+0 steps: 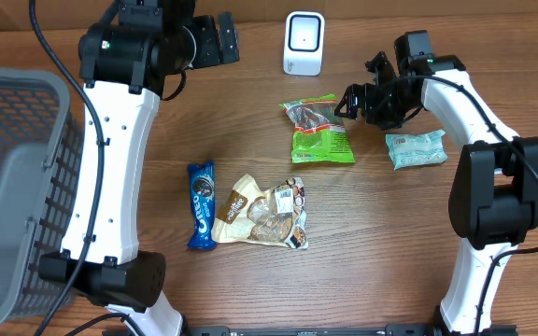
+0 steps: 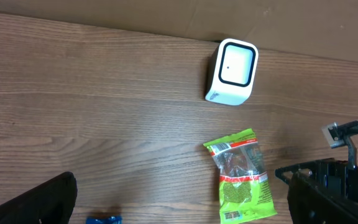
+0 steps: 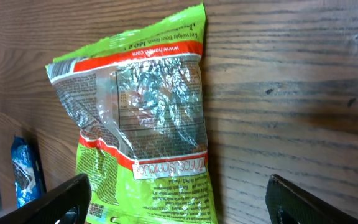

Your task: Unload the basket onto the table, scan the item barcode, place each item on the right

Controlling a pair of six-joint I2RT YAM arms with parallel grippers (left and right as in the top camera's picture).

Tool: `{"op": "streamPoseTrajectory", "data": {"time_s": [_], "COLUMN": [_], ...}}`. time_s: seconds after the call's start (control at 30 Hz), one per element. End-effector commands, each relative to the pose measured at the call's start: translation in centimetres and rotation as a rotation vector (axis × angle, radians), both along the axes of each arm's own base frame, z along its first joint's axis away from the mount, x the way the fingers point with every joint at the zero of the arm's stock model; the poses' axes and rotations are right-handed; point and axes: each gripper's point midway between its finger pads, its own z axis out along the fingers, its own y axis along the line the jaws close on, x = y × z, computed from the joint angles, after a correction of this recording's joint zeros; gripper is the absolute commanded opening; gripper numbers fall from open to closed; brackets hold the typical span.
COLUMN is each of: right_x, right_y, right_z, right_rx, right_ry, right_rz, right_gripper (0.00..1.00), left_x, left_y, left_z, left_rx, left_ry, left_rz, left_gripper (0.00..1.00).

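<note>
Though sideways, "OREO" on blue pack

We see a grey plastic bin at the left edge of the wooden table. Near the middle of the table a blue Oreo pack lies lengthwise, with its right side against a tan snack bag that lies flat and has a clear window showing pale, round pieces inside. A pale teal packet lies flat further right, well apart from those two. Brown cardboard runs along the table's far edge.
</note>
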Motion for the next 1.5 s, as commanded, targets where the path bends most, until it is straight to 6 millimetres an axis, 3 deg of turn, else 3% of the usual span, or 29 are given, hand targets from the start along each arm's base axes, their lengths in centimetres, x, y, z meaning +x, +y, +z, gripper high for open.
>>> {"op": "streamPoseTrajectory", "data": {"time_s": [0.0, 1.47], "right_x": [0.19, 0.36], "right_y": [-0.02, -0.41], "right_z": [0.39, -0.40], "right_rx": [0.012, -0.033], "right_ry": [-0.015, -0.019], "right_rz": [0.005, 0.000], "right_gripper": [0.90, 0.90], "left_x": [-0.47, -0.47], "left_y": [-0.08, -0.08], "left_z": [1.87, 1.87], "left_rx": [-0.018, -0.018], "left_ry": [-0.044, -0.044], "left_rz": [0.003, 0.003], "left_gripper": [1.00, 1.00]}}
